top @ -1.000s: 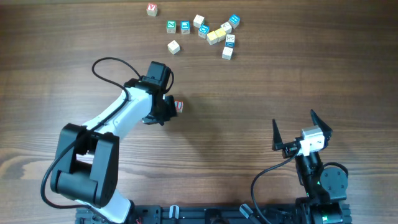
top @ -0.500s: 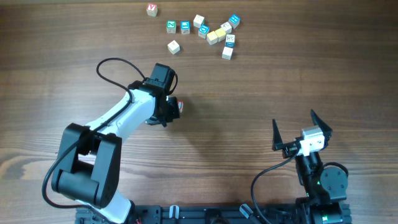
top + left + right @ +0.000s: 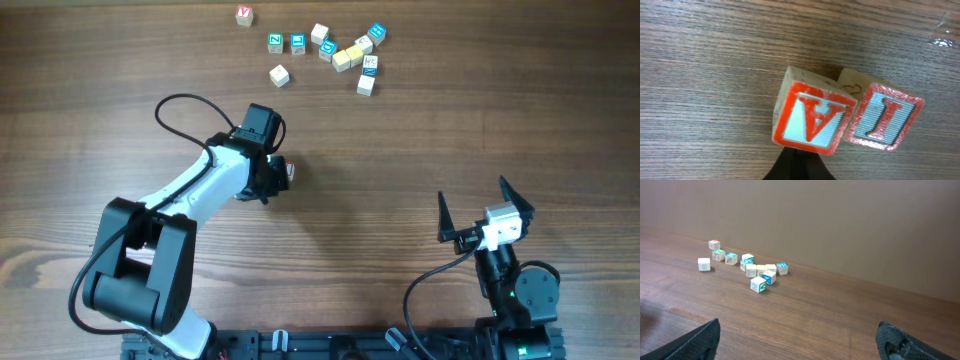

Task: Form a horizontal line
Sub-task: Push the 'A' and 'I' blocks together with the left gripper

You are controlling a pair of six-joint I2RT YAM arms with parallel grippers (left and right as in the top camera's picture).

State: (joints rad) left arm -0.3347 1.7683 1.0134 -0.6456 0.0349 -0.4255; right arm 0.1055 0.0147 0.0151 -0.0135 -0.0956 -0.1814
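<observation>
Two red-framed letter blocks lie side by side and touching on the wooden table in the left wrist view: an "A" block (image 3: 812, 117) and an "I" block (image 3: 883, 120) to its right. My left gripper (image 3: 797, 162) is shut, with its tip against the near side of the "A" block. In the overhead view the left gripper (image 3: 272, 178) hides most of this pair, and only a red block edge (image 3: 291, 171) shows. My right gripper (image 3: 485, 212) is open and empty at the front right, and its spread fingers frame bare table in the right wrist view (image 3: 800, 340).
Several loose letter blocks (image 3: 340, 50) lie scattered at the far edge, with a red one (image 3: 244, 15) at the far left and a white one (image 3: 279, 75) nearest. They also show in the right wrist view (image 3: 747, 265). A black cable (image 3: 185, 105) loops beside the left arm.
My left arm has shifted slightly right, but the red block has not visibly moved. The right arm has not moved.
</observation>
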